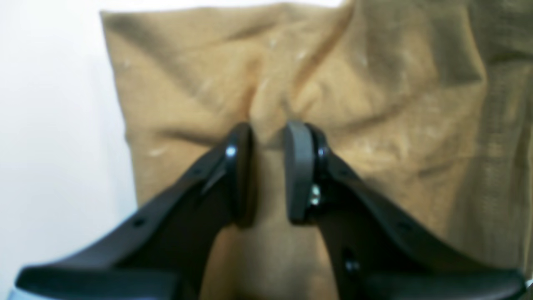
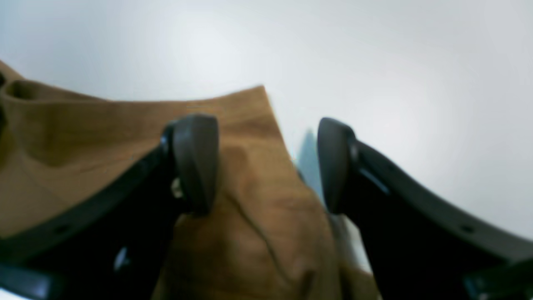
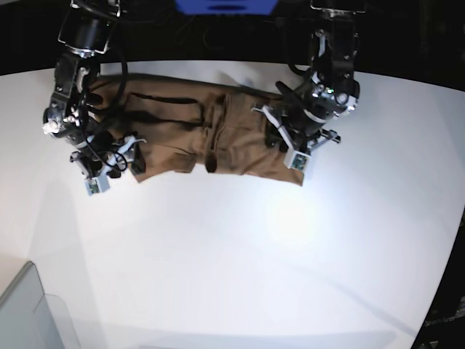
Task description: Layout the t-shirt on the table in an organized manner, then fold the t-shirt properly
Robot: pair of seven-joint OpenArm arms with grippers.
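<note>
The big white counter (image 3: 240,254) fills most of the base view, with dark space behind it and a grey see-through bin corner (image 3: 29,313) at the near left. The brown t-shirt (image 3: 218,131) lies at the far side of the counter, stretched out sideways between the two arms, but bunched and wrinkly in the middle.

The left gripper (image 1: 268,171) has its jaws close together and is pinching a little ridge of the t-shirt between them. The right gripper (image 2: 266,164) has its jaws wide apart. One jaw sits over the cloth and the other over bare counter, with the shirt's edge in between. It is not holding anything.

This looks like the laying-out part, not the folding yet. To do it well, the right gripper should close on the edge it sits over and get a good pinch. Then both arms should pull gently away from each other so the wrinkles go flat. Pull slowly and keep the cloth low, or the thin fabric may slip out or bunch up again
</note>
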